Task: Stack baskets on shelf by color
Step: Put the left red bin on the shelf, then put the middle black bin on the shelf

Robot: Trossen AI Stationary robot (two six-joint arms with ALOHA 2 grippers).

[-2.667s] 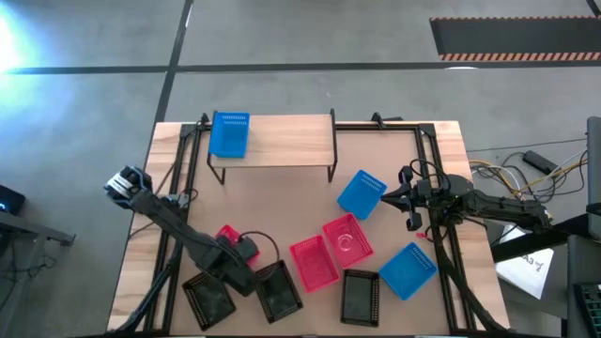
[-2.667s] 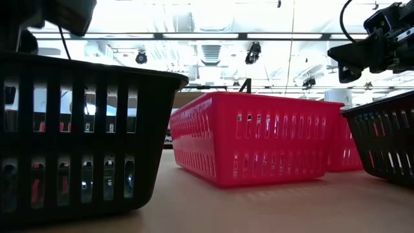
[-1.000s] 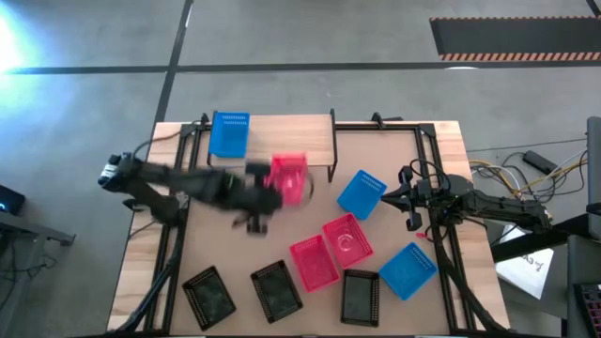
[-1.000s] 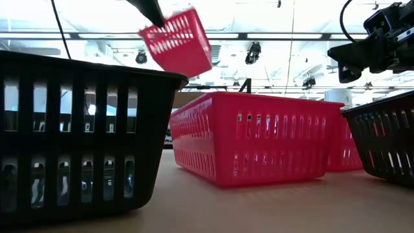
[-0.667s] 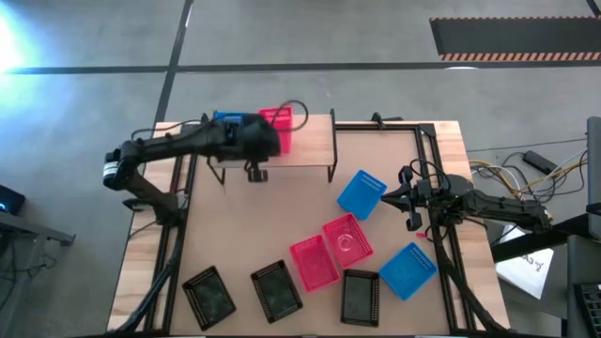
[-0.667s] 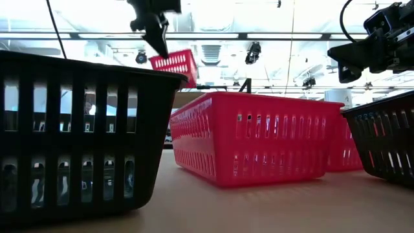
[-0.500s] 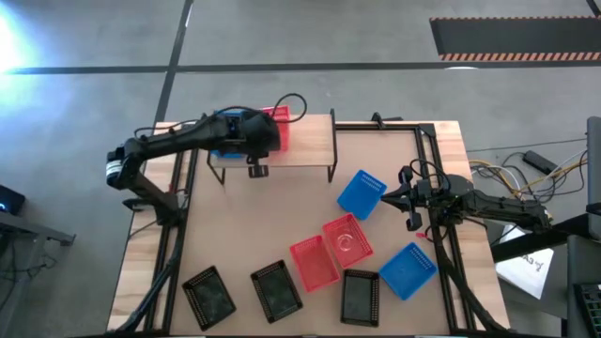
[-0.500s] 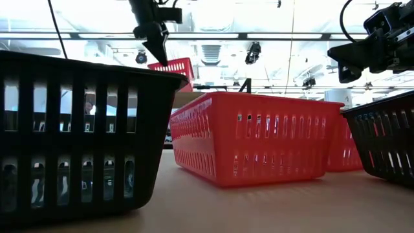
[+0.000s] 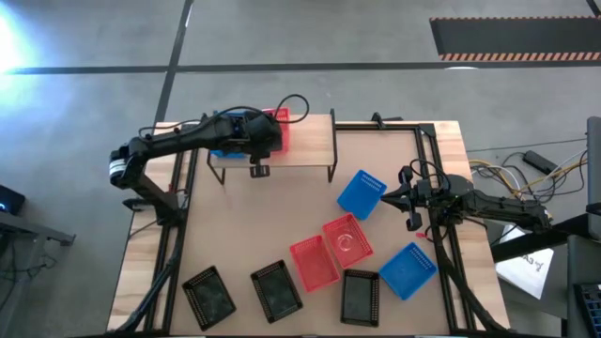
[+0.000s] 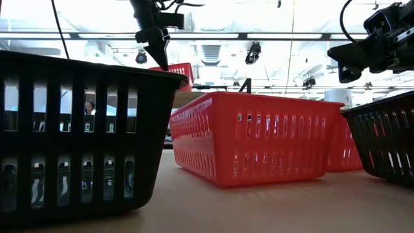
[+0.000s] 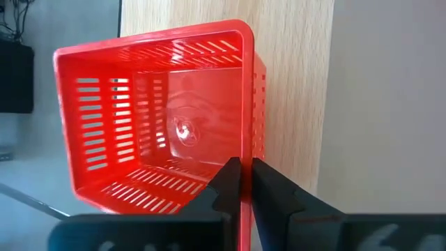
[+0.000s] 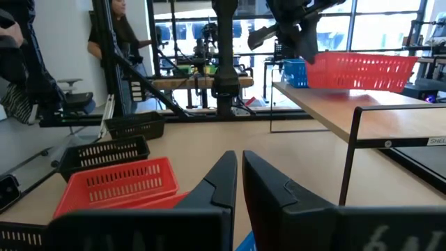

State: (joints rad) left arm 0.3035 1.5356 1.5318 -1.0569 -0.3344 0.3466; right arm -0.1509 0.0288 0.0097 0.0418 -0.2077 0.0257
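On the shelf at the table's far side stands a red basket, level in the right wrist view. My left gripper is over it from above and shut on it. A blue basket lies on the shelf to its left, mostly under my left arm. Two more red baskets, two blue and three black ones lie on the table. My right gripper hangs shut and empty at the table's right. My left gripper pinches the rim of one wall of the red basket, close to its near left corner, with one finger inside and one outside. The fingers point down from above. The basket stands level and open side up, its bottom on the shelf's plank.
The shelf's right half is bare wood. Black rails run along the table's sides. Close before the low camera stand a black basket and a red one. People and other tables show beyond the table.
My left gripper has carried the red basket from above the table in front of the shelf toward the far edge and down onto the shelf, beside the blue basket. The basket hung tilted then and stands level now. In the last half second it has barely moved.
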